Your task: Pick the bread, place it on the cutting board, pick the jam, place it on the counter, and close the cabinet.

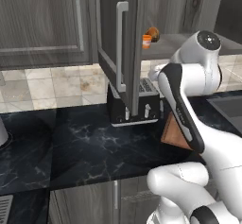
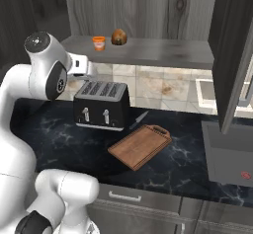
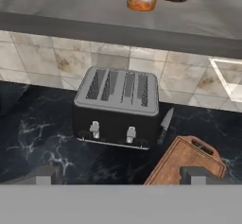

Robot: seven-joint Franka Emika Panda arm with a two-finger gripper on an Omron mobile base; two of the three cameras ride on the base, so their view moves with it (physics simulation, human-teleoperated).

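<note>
Right base view gives me the whole cutting board (image 2: 140, 145), reddish-brown wood with a handle slot, flat on the black veined counter (image 2: 59, 134) beside the toaster (image 2: 102, 104); in the left base view my arm covers most of it. Bread (image 2: 118, 37), a round brown lump, sits just beside the orange jam (image 2: 99, 43) on the cabinet (image 2: 143, 50) shelf. Gripper (image 3: 121, 176) fingers apart, holding nothing.
</note>
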